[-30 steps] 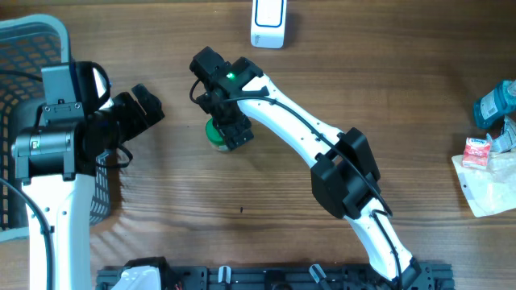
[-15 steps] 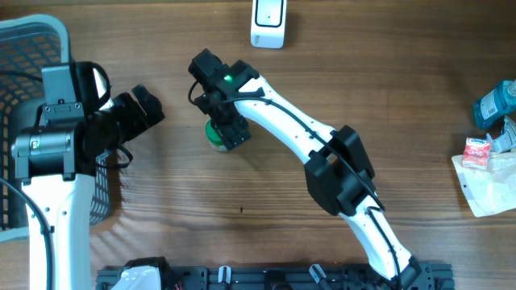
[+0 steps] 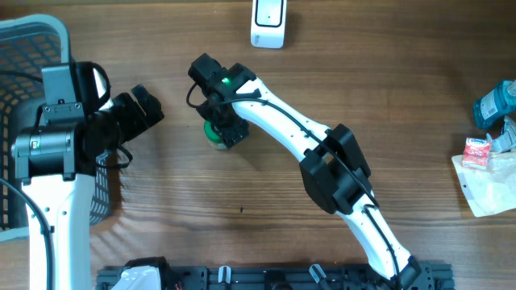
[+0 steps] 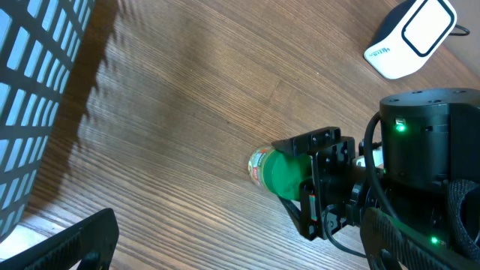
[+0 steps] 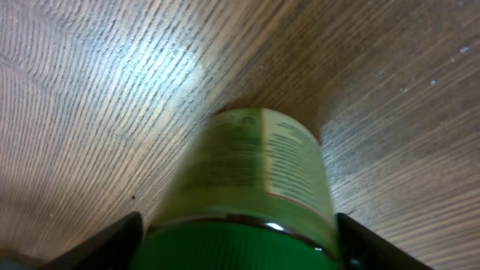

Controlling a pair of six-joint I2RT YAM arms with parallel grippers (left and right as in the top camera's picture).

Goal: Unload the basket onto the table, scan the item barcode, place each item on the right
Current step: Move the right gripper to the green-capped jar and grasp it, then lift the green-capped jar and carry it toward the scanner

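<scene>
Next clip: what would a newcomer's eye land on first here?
The green-capped bottle near the middle of the table, with the right gripper straddling its cap. Next come the white scanner at the top edge of the overhead view, and the mesh basket on the left, beside the open left gripper.

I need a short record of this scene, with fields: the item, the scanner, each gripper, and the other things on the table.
item: bottle, green cap, standing upright on the table
right gripper: at the bottle's cap end, a finger on each side of the cap; grip not clear
left gripper: open, empty, beside the basket
scanner: white, at the top of the overhead view, apart from the bottle
other things: blue container, small carton, plastic bag, all at the right edge
</scene>
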